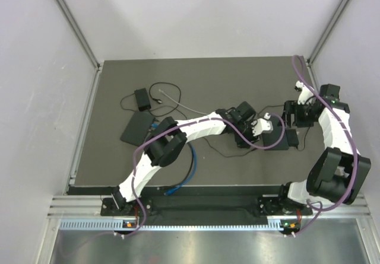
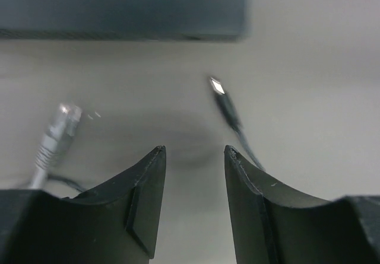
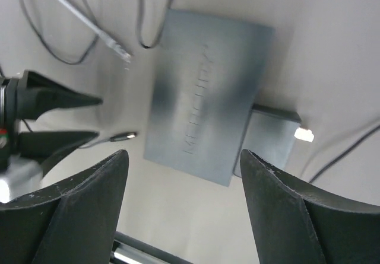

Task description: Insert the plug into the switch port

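The switch (image 3: 205, 92), a flat grey box, lies right of centre on the dark mat (image 1: 196, 74). Its long axis runs near to far, slightly tilted. From overhead it is hard to make out, dark on dark and partly under both grippers. The left wrist view cuts it off and shows only one blurred side. No view shows its ports. A smaller dark block (image 3: 270, 136) sits against its near right corner, carrying a small white piece that cannot be identified.

Two plugs lie loose on the mat left of the switch, and which one the task means cannot be told. The black plug (image 2: 225, 104) has a shiny metal tip. Its long axis runs left to right, with the tip pointing right at the switch's left side, close but apart. The grey plug (image 2: 62, 121), farther back, points near-right toward the switch and is also apart from it. Its cable trails off to the far left.

The left gripper (image 2: 193, 151) reaches in low from the left, fingers apart with only mat between them. The black plug lies just beyond its nearer finger and the grey plug beyond the other. The right gripper (image 3: 184, 154) hovers above the switch, fingers wide apart, holding nothing.
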